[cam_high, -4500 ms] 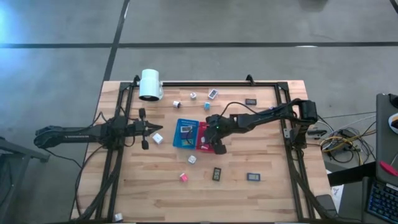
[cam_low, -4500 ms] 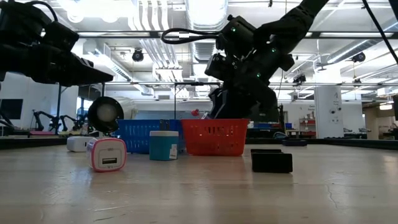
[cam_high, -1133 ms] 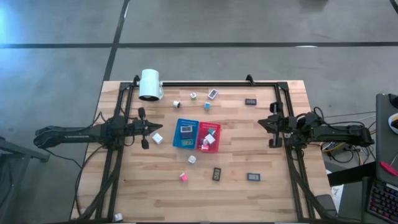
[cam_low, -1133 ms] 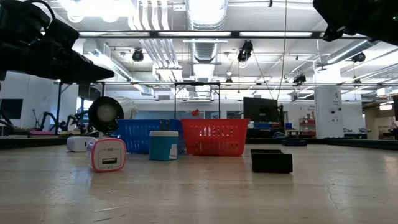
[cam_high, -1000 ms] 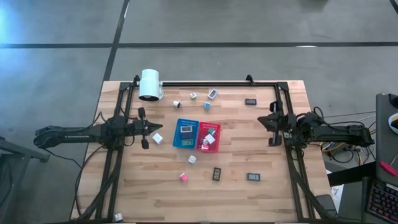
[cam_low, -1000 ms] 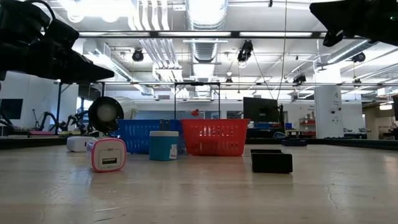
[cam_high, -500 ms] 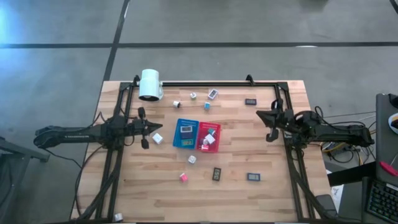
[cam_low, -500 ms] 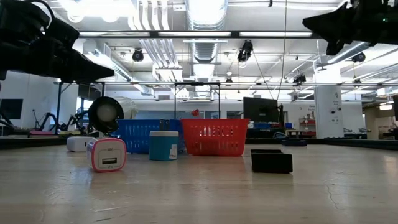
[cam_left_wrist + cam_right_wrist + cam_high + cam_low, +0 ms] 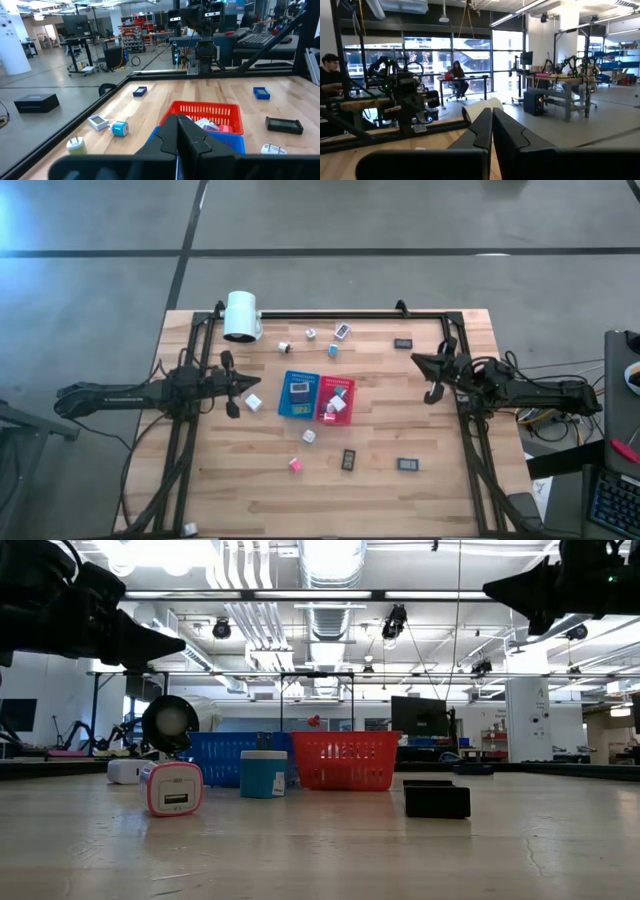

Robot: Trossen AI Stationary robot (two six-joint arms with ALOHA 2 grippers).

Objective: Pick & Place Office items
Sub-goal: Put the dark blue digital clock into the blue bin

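Observation:
The office items lie scattered on the wooden table: a white cube (image 9: 254, 402), a pink one (image 9: 295, 465), a teal one (image 9: 332, 350) and dark flat rectangles (image 9: 349, 460) (image 9: 407, 465) (image 9: 403, 343). Some more sit in the blue tray (image 9: 298, 394) and the red tray (image 9: 336, 399) at the middle. My left gripper (image 9: 248, 385) hovers shut and empty at the left side, well above the table near the white cube. My right gripper (image 9: 418, 361) hovers shut and empty at the right side, high over the table, as the low view shows (image 9: 490, 588).
A big white cylinder (image 9: 242, 317) lies at the far left corner. A black frame (image 9: 330, 313) runs along the far edge and both sides. In the low view a pink-white charger (image 9: 171, 787), a teal cube (image 9: 263, 774) and a dark block (image 9: 437, 799) stand near the front. People sit in the room beyond.
My right gripper has swung at the wrist: its tip has gone toward the table's far edge and toward the right side, and it has shut. My left gripper's tip has tipped up slightly. No office item has moved.

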